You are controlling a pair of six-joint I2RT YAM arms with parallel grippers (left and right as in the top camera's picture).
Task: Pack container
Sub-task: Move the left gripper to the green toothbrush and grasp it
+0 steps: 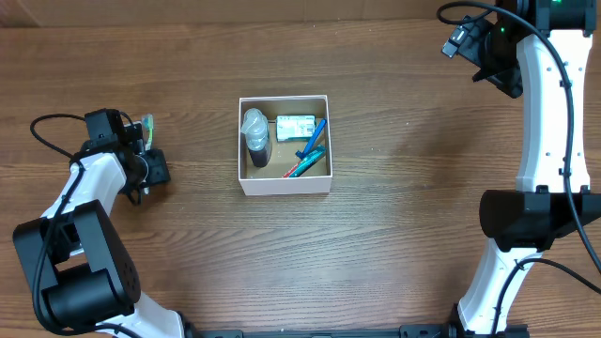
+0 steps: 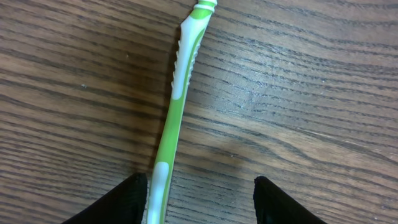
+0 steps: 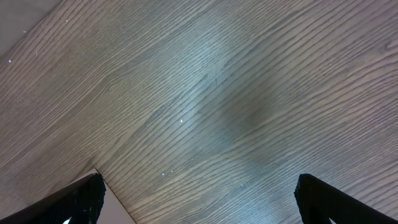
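Note:
The container (image 1: 285, 184) is a square white-walled box in the middle of the table. It holds a dark spray bottle with a clear cap (image 1: 255, 139), a small green-and-white pack (image 1: 295, 126) and blue and red toothbrushes (image 1: 311, 150). A green and white toothbrush (image 2: 174, 112) lies flat on the wood at the far left; its head shows in the overhead view (image 1: 147, 125). My left gripper (image 2: 200, 199) is open over it, the handle lying next to the left finger. My right gripper (image 3: 198, 196) is open and empty, high at the back right.
The right arm's white links (image 1: 540, 141) stand along the right side. A pale corner (image 3: 112, 202), which I cannot identify, shows by the right gripper's left finger. The left arm's base (image 1: 80, 272) sits at the front left.

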